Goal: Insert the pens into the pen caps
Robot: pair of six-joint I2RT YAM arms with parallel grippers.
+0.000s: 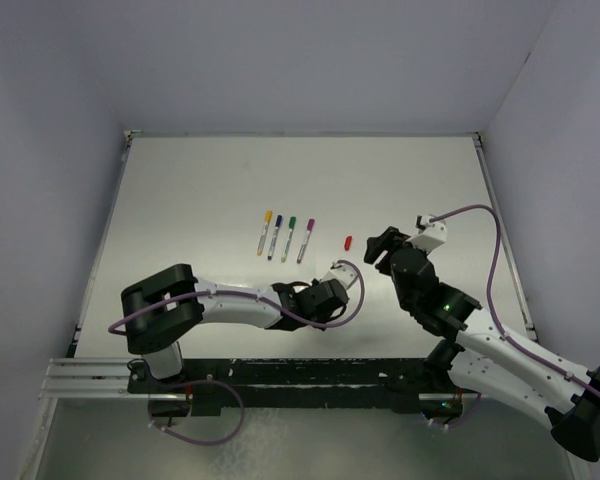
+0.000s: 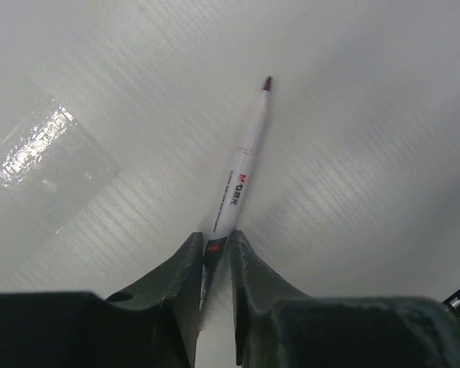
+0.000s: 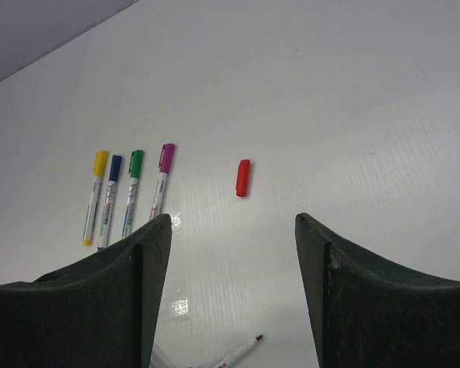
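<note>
My left gripper (image 1: 332, 280) is shut on the rear end of an uncapped red-tipped pen (image 2: 241, 165), seen in the left wrist view (image 2: 215, 239). The pen points away over the white table, its red tip (image 2: 267, 83) bare. That tip also shows low in the right wrist view (image 3: 249, 343). The red cap (image 1: 348, 242) lies loose on the table, just ahead of my open, empty right gripper (image 1: 378, 248). In the right wrist view the cap (image 3: 243, 177) lies beyond the spread fingers (image 3: 231, 218). Four pens with yellow (image 3: 94, 195), blue (image 3: 110, 199), green (image 3: 131, 192) and purple (image 3: 161, 188) caps on lie in a row.
The capped pens (image 1: 285, 236) lie side by side left of the red cap. A shiny taped patch (image 2: 50, 153) sits on the table near the left gripper. Walls close in the white table (image 1: 200, 180) on three sides.
</note>
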